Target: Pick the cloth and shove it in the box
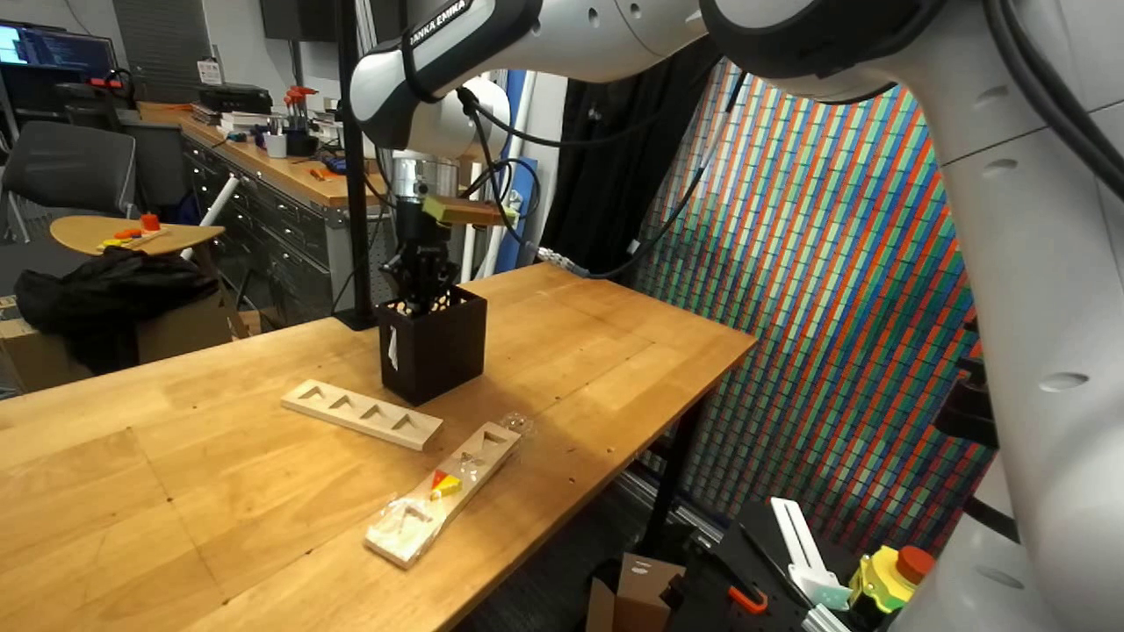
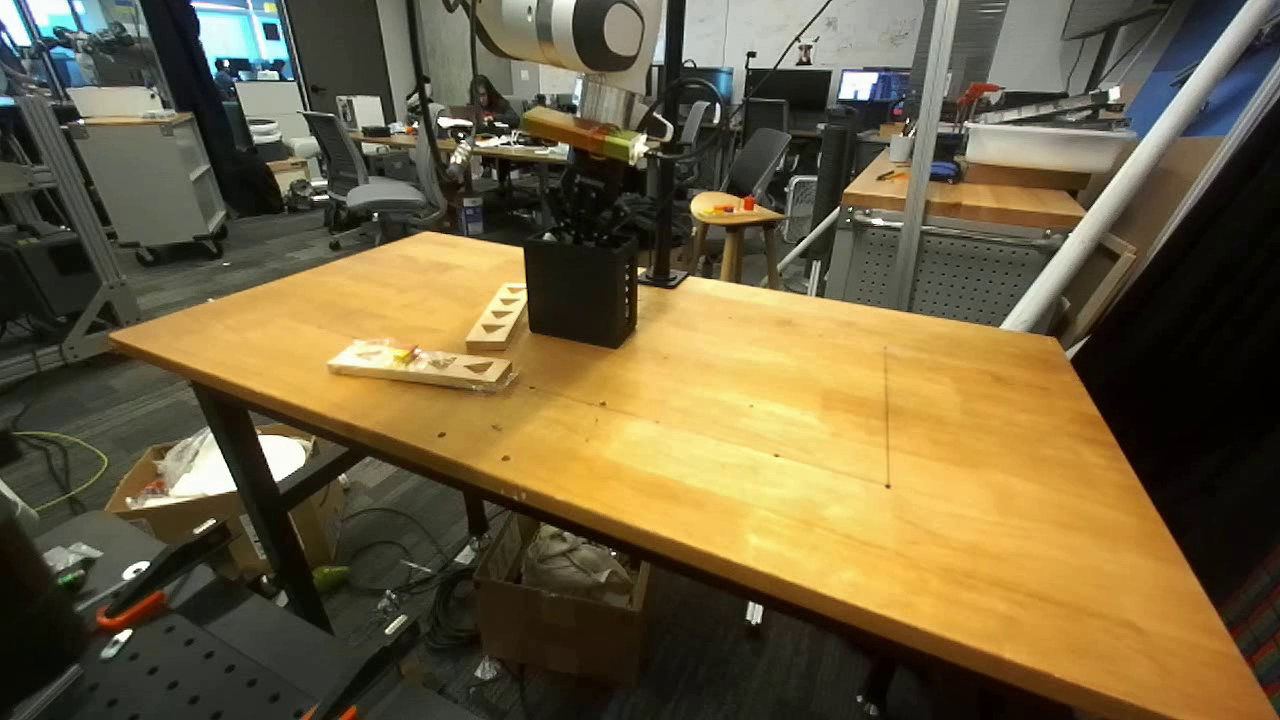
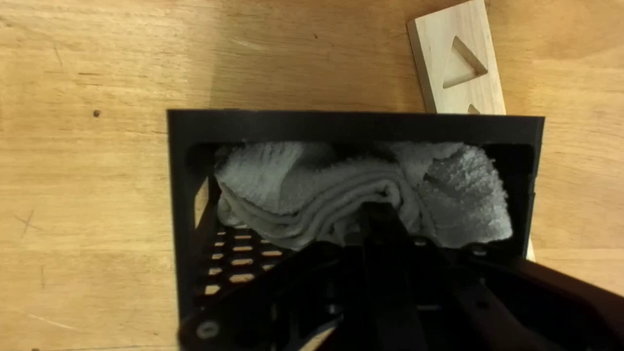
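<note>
Well, left to right in the wrist view comes the tabletop point(image 3: 107, 195), then the black box point(image 3: 341, 126) with the white cloth point(image 3: 336, 185) bunched inside; the gripper point(image 3: 378, 212) reaches in, fingers pressed together, contact with the cloth unclear; far right, a pale wooden strip point(image 3: 456, 61) lies beyond the rim.

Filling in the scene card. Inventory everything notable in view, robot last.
Table: 1, light brown, central
Box: 1, black, on table
Cloth: 1, white, folded inside box
Bare strip: 1, pale wood, beside box
Wrapped strip: 1, pale wood, on table
Small pieces: count unclear, red and yellow, on wrapped strip
Stool: 1, light wood, beyond table
Chairs: several, grey, background
Cardboard boxes: several, brown, around table
Backdrop: 1, multicolour, beyond table
Stop button: 1, red on yellow, foreground
Arm: 1, white and black, above table
Gripper: 1, black, partly inside box
</note>
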